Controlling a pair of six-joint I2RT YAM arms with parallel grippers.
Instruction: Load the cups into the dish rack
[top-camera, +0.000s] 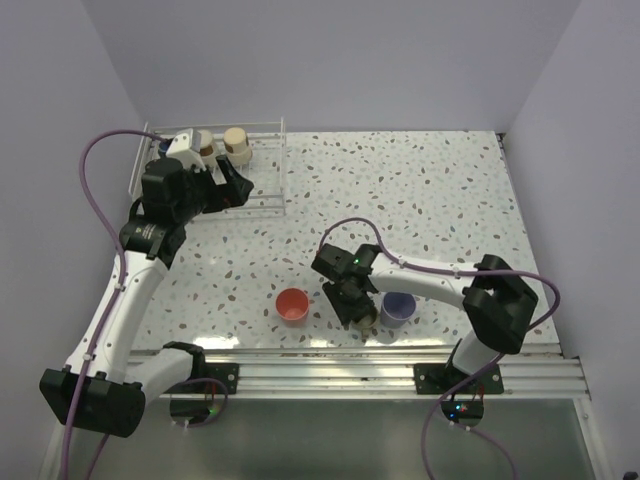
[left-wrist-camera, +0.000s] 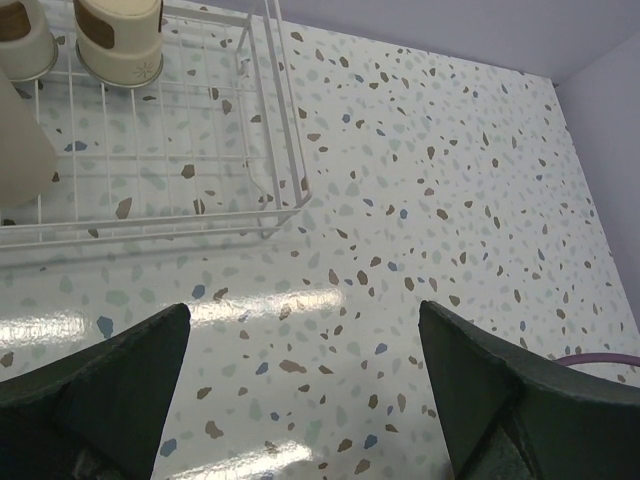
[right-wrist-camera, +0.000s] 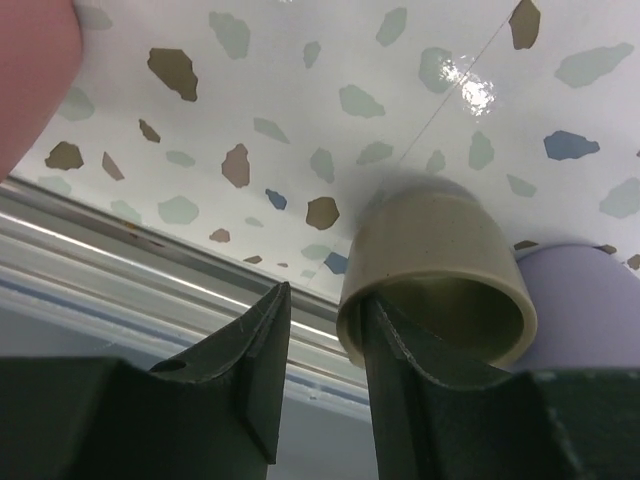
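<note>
A lavender cup (right-wrist-camera: 590, 300) sits just beside the olive cup (right-wrist-camera: 440, 250), and a red cup (right-wrist-camera: 30, 70) stands apart. The right claw (right-wrist-camera: 322, 300) straddles the olive cup's smooth round rim, one finger inside and a gap outside, so it is not clamped. The left claw (left-wrist-camera: 300, 400) gapes empty near the wire dish rack (left-wrist-camera: 285, 120), which holds beige cups (left-wrist-camera: 120, 40) on the glossy speckled table (right-wrist-camera: 330, 90).

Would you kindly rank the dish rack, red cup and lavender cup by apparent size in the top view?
1. dish rack, clearly largest.
2. red cup and lavender cup: alike, not ranked.
</note>
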